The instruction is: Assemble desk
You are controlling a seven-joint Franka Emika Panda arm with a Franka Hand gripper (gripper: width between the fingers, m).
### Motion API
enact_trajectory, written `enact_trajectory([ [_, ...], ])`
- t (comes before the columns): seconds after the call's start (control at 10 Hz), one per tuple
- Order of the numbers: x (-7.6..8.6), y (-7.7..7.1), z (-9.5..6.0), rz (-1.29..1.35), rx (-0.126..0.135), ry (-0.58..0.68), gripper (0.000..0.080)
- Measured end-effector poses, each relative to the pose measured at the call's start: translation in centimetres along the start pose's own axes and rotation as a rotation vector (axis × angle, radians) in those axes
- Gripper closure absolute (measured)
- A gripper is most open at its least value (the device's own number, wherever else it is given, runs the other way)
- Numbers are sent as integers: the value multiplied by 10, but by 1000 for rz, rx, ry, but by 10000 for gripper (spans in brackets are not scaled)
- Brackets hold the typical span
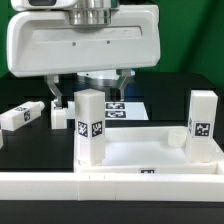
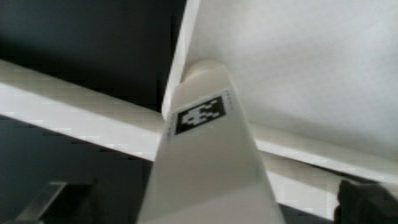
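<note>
The white desk top lies near the front with two white tagged legs standing upright in it: one toward the exterior view's left, one toward its right. My gripper is at the left standing leg, fingers spread wide on either side of its top. In the wrist view that leg rises between my fingers, tag facing the camera, with a gap at the side; my gripper is open and not clamped on it. Two more legs lie loose on the table at the exterior view's left.
The marker board lies flat on the black table behind the desk top. The low white border wall runs along the front edge and shows as a diagonal band in the wrist view.
</note>
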State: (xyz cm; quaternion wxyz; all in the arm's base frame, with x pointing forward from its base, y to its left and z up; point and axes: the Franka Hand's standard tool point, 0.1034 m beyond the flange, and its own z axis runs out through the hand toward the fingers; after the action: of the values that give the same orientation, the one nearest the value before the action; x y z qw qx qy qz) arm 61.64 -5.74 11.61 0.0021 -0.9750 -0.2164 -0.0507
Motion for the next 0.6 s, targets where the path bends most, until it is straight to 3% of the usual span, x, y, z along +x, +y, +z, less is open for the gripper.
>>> enact_trajectory([
  [0.3,0,0,0,-49,0,0,197],
  [0.4,0,0,0,-49,0,0,383],
  [0.5,0,0,0,-49,0,0,383],
  [0.6,0,0,0,-40,1,0,509],
])
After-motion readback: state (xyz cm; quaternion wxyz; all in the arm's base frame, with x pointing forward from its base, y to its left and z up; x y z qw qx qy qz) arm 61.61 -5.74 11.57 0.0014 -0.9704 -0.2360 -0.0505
